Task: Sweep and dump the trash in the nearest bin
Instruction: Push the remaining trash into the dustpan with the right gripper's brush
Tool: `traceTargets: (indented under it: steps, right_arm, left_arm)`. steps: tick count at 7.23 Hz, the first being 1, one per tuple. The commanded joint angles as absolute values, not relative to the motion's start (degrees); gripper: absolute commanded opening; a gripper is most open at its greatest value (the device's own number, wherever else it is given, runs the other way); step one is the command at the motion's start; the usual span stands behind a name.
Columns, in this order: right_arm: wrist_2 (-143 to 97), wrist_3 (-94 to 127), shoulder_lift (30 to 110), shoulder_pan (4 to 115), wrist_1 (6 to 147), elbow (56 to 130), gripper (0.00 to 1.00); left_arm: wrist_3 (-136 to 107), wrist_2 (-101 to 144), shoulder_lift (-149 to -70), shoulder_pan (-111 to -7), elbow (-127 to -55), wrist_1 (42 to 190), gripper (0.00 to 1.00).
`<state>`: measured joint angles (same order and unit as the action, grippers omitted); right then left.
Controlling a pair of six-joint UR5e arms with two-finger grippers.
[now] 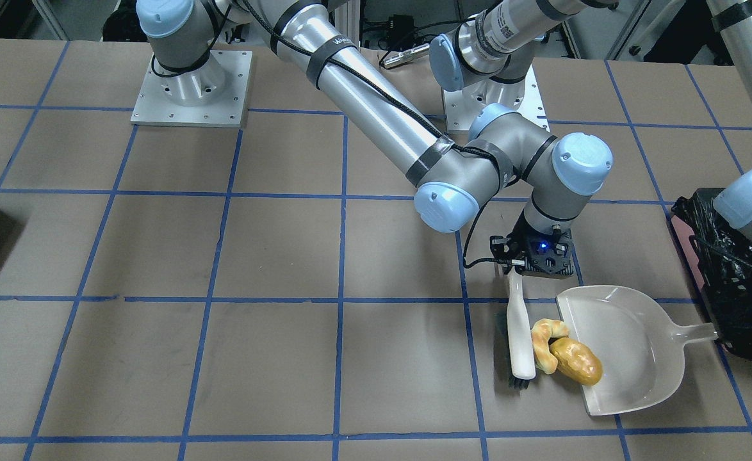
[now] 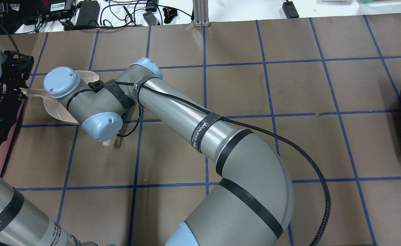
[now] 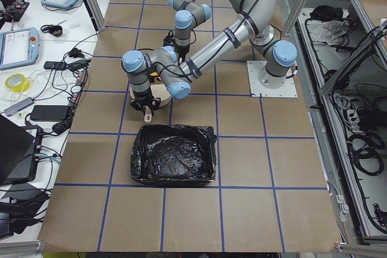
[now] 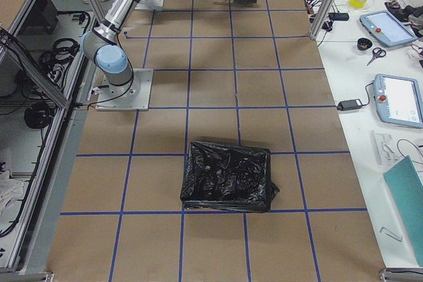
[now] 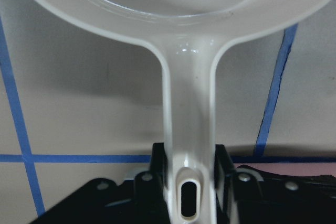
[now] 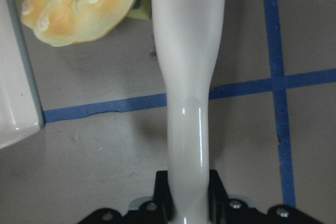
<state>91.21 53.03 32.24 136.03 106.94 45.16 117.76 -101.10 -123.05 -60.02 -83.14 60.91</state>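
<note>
Okay, right tool (image 6: 188, 195) clenched on the white brush (image 1: 521, 333) handle; left tool (image 5: 189, 182) clenched on the dustpan (image 1: 632, 346) handle. Pastry (image 1: 546, 342) and potato (image 1: 578, 362) lie ahead of the right tool, between brush and dustpan, potato across the lip. Black-bagged bin (image 1: 728, 307) just behind the left tool. Brown tabletop (image 1: 222, 256), blue tape grid.

Potato lump (image 1: 578, 362): glossy golden-brown, straddling the dustpan (image 1: 632, 346) lip. Braided pastry (image 1: 546, 342): tan, curved, on desk (image 1: 286, 256), touching the lump. Bin (image 1: 731, 301): black-bagged, near the pan's handle.
</note>
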Motion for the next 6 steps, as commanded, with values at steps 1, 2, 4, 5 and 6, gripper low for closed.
traceTargets:
  steps: [1,2,4,5,6]
  right_arm:
    - [88.96,53.26,29.71,136.84,107.05,39.74,0.00]
    - [87.73,53.44,29.27,137.19,107.05,38.86,0.00]
    - [83.52,55.79,28.83,137.37,107.14,36.49,0.00]
    - [82.37,56.25,28.39,137.90,107.14,35.43,0.00]
    - [81.05,56.34,27.87,138.51,107.23,34.72,0.00]
  left_arm:
    - [117.69,-101.07,-123.05,-60.03,-83.14,60.91,0.00]
    - [117.69,-101.16,-123.05,-60.03,-83.14,60.91,0.00]
    - [117.69,-101.16,-123.05,-60.03,-83.14,60.91,0.00]
    - [117.69,-101.16,-123.05,-60.03,-83.14,60.91,0.00]
    - [117.69,-101.16,-123.05,-60.03,-83.06,60.91,0.00]
